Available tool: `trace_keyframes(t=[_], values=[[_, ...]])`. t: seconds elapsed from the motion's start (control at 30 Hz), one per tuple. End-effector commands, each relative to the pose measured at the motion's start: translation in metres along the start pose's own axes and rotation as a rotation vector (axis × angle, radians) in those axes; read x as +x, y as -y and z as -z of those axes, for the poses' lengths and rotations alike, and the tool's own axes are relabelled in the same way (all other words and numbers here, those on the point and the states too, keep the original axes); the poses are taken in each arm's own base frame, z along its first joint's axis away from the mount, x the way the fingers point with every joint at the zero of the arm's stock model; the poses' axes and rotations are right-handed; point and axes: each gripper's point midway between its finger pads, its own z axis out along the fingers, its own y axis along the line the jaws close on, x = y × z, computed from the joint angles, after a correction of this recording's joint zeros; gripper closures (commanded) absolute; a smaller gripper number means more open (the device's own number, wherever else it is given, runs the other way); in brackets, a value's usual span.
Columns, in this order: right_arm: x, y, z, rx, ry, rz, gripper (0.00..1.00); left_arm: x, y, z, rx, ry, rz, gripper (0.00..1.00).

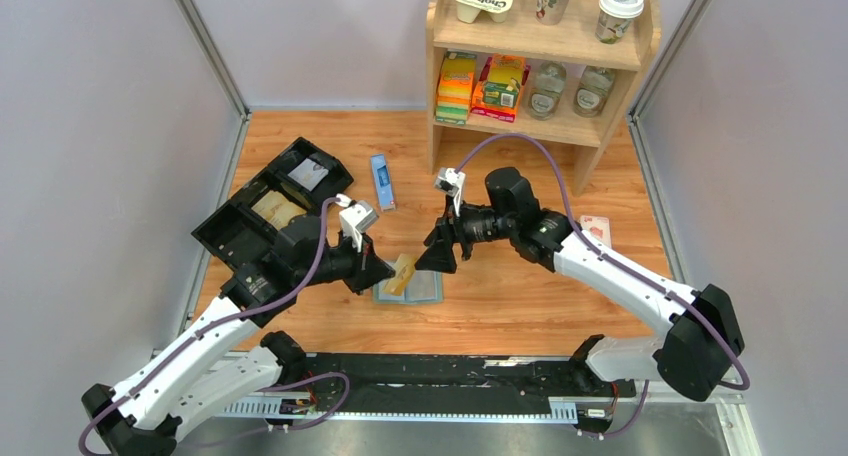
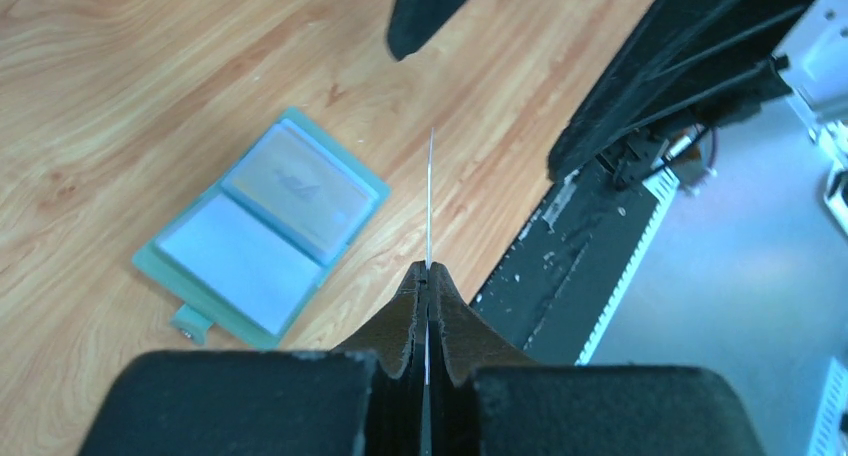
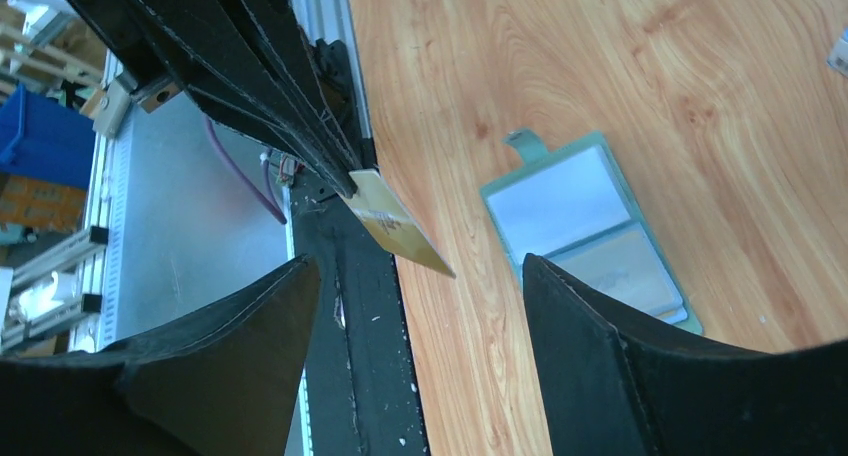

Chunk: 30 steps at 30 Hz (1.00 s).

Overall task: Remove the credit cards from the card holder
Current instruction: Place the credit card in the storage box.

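The card holder [image 1: 425,291] lies open on the wooden table, sage green with pale blue pages. In the left wrist view one page of the card holder [image 2: 262,238] still shows a tan credit card [image 2: 300,181] in its pocket. My left gripper [image 1: 388,273] is shut on one end of a golden credit card [image 1: 403,273], held above the holder. From its own wrist that card [image 2: 430,196] shows edge-on. My right gripper [image 3: 417,266] is open and faces the card [image 3: 395,224]. The card's free corner reaches about level with the right gripper's tips, touching neither finger.
A black compartmented tray [image 1: 265,211] sits at the left. A long blue box [image 1: 382,181] lies behind the holder. A wooden shelf [image 1: 540,66] with packets, jars and cups stands at the back. A small pale item [image 1: 597,228] lies beside my right arm. A black rail [image 1: 450,371] runs along the near edge.
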Motion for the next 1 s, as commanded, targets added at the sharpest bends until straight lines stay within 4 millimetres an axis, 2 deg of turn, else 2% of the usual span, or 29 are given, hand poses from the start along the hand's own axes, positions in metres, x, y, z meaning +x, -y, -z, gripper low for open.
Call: trace_keyframes(t=[0.0,0.1,0.23,0.37,0.4,0.43,0.47,0.53,0.57,0.67,0.73,0.77,0.8,0.93,0.97], values=[[-0.015,-0.028,0.001,-0.109,0.005,0.145,0.24,-0.006,0.03,0.009,0.176,-0.048,-0.152,1.0],[-0.012,-0.039,-0.004,-0.171,-0.024,0.158,0.31,-0.013,0.042,0.009,0.236,-0.063,-0.173,1.0],[-0.004,-0.05,-0.011,-0.24,-0.064,0.158,0.54,-0.016,0.044,0.007,0.255,-0.08,-0.194,1.0],[0.002,-0.054,-0.012,-0.271,-0.099,0.142,0.81,-0.022,0.046,0.008,0.255,-0.065,-0.205,1.0],[0.004,-0.052,-0.012,-0.267,-0.103,0.136,0.96,-0.024,0.046,0.009,0.255,-0.057,-0.208,1.0],[0.005,-0.052,-0.012,-0.261,-0.102,0.13,1.0,-0.024,0.045,0.009,0.243,-0.054,-0.201,1.0],[0.005,-0.052,-0.012,-0.258,-0.099,0.123,1.0,-0.026,0.045,0.01,0.237,-0.045,-0.202,1.0],[0.003,-0.049,-0.012,-0.246,-0.087,0.103,1.0,-0.03,0.04,0.01,0.201,-0.017,-0.192,0.88],[0.001,-0.046,-0.012,-0.233,-0.075,0.085,1.0,-0.035,0.037,0.009,0.176,0.008,-0.177,0.72],[-0.008,-0.034,-0.012,-0.186,-0.022,0.02,1.0,-0.043,0.027,0.009,0.102,0.089,-0.137,0.59],[-0.014,-0.027,-0.011,-0.158,0.015,-0.025,1.0,-0.051,0.015,0.011,0.029,0.159,-0.097,0.52],[-0.014,-0.021,-0.01,-0.138,0.031,-0.061,1.0,-0.059,0.016,0.016,0.016,0.21,-0.07,0.51],[-0.019,-0.017,-0.01,-0.121,0.058,-0.079,1.0,-0.061,0.004,0.016,-0.044,0.243,-0.044,0.46],[-0.036,0.001,-0.001,-0.079,0.188,-0.182,1.0,-0.074,-0.003,0.022,-0.069,0.414,0.114,0.38],[-0.039,0.004,0.003,-0.074,0.22,-0.209,1.0,-0.068,-0.006,0.021,-0.072,0.427,0.134,0.37]])
